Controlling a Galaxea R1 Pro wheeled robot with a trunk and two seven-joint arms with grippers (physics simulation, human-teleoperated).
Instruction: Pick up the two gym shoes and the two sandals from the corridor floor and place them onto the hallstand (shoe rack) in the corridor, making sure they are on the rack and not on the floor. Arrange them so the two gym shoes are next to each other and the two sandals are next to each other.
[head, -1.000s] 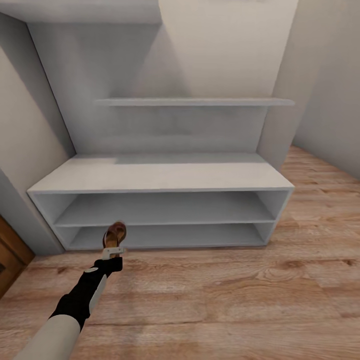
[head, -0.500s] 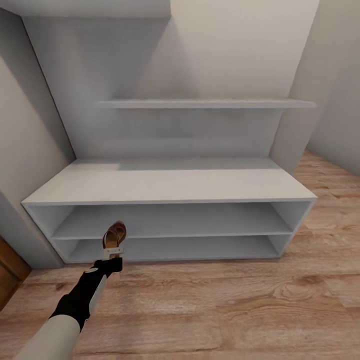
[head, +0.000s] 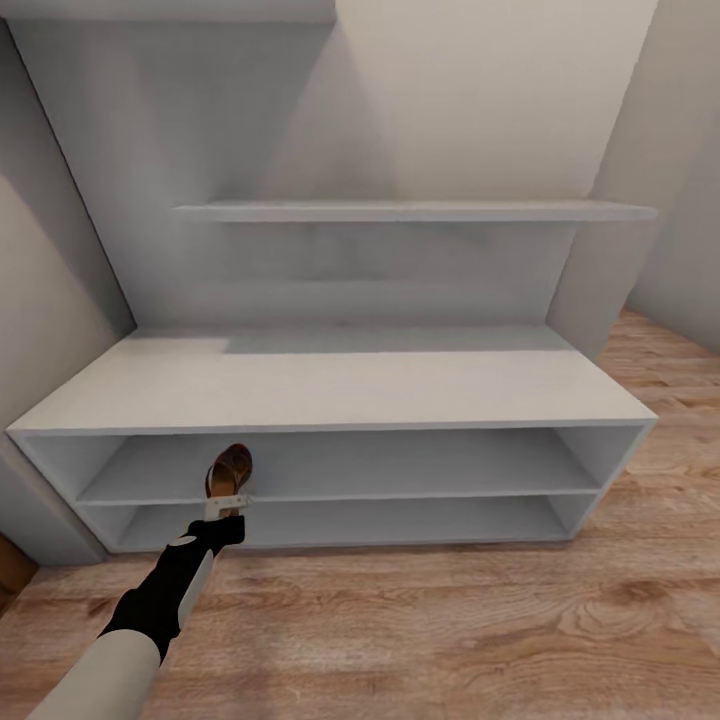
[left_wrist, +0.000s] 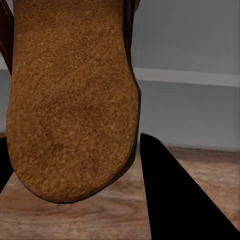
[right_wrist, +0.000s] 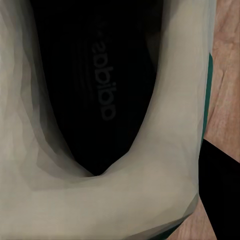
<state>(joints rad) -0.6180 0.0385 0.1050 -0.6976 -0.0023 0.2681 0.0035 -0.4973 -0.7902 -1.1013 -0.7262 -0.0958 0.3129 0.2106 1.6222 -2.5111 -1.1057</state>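
Sandal (head: 230, 470) in dark-brown leather with a tan insole is held upright by the left gripper (head: 228, 502), clamped at its lower end, in front of the hallstand (head: 330, 385), level with the front edge of the middle shelf. In the left wrist view the insole (left_wrist: 70, 95) is seen close, with one dark finger (left_wrist: 175, 195) beside it above the corridor floor (left_wrist: 75, 220). In the right wrist view the cream-white gym shoe (right_wrist: 100, 200) is seen close against a dark finger (right_wrist: 222, 200); the right gripper's grip on it cannot be told
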